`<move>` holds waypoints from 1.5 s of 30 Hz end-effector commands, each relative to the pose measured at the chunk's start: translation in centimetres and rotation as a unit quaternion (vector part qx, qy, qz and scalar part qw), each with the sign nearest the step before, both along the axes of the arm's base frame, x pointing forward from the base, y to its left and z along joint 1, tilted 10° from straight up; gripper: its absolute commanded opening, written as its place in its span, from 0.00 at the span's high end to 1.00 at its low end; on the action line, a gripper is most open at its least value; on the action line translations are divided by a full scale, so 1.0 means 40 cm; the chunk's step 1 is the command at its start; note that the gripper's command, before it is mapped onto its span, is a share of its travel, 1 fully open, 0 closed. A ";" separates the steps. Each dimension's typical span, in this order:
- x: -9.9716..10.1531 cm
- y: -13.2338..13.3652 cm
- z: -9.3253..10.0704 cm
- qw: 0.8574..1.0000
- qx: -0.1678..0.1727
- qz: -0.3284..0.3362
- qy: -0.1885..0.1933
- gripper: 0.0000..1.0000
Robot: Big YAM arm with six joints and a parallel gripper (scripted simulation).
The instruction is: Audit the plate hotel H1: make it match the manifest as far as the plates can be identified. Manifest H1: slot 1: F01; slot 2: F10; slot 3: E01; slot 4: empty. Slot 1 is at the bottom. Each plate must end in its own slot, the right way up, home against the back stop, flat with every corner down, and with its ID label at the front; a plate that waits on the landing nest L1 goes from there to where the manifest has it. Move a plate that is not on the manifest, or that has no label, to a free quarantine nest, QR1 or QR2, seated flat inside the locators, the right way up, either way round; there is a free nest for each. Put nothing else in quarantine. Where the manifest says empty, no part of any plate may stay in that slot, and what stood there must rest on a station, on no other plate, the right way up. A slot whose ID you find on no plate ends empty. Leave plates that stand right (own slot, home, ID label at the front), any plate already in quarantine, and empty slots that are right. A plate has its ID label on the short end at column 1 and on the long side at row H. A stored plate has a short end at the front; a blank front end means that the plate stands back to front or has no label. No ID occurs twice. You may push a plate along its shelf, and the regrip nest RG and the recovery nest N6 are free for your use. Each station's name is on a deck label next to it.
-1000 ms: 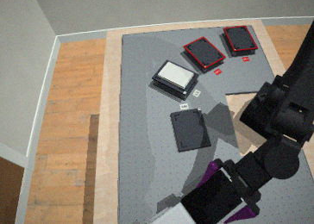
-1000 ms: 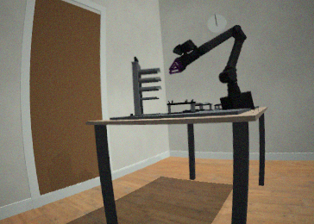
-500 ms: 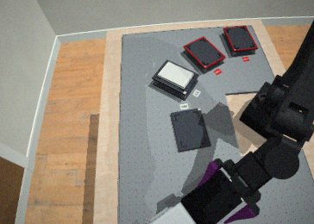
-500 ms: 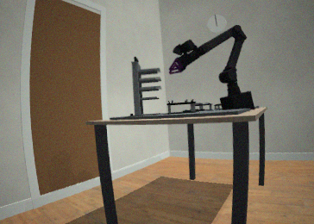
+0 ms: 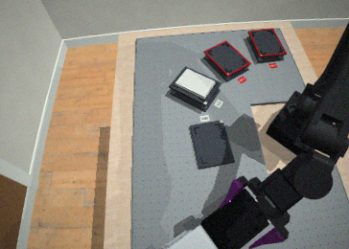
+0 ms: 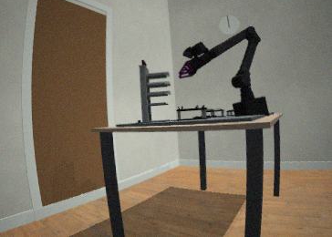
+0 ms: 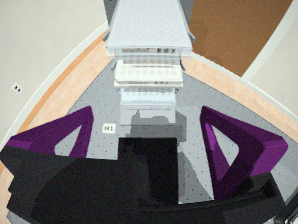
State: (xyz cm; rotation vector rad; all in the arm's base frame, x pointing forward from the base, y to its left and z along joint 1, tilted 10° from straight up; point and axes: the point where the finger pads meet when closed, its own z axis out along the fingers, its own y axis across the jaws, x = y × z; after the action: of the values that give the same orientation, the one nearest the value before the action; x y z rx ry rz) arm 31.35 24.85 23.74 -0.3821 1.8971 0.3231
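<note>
The plate hotel (image 6: 153, 91) stands at the table's near-left end, with several shelves facing the arm. In the wrist view it lies straight ahead (image 7: 148, 36). Its top level is pale with a small front label (image 7: 148, 50), too blurred to read. Two lower white plate fronts (image 7: 148, 74) (image 7: 149, 99) step out below it. My gripper (image 7: 146, 112) (image 6: 186, 69) is open and empty, its purple fingers spread wide. It hangs in the air above and in front of the hotel and shows at the bottom of the overhead view (image 5: 251, 214).
A white plate (image 5: 194, 81) sits on a dark nest mid-deck. An empty dark nest (image 5: 211, 145) lies nearer the hotel. Two red-edged nests (image 5: 227, 58) (image 5: 267, 42) stand at the far end. The arm's base (image 5: 312, 125) is at the right.
</note>
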 end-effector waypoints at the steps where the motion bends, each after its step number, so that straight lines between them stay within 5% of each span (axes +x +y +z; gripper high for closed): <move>1: 0.021 0.012 0.069 1.000 0.021 -0.002 -0.021 0.00; 30: 0.020 -0.002 0.045 1.000 0.016 -0.007 -0.020 0.00; 45: -0.056 -0.022 0.014 1.000 0.013 0.000 -0.007 0.00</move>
State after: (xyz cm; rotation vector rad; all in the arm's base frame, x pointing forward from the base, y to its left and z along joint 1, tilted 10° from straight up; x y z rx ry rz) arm 29.79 23.77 23.84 -0.3692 1.8826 0.3217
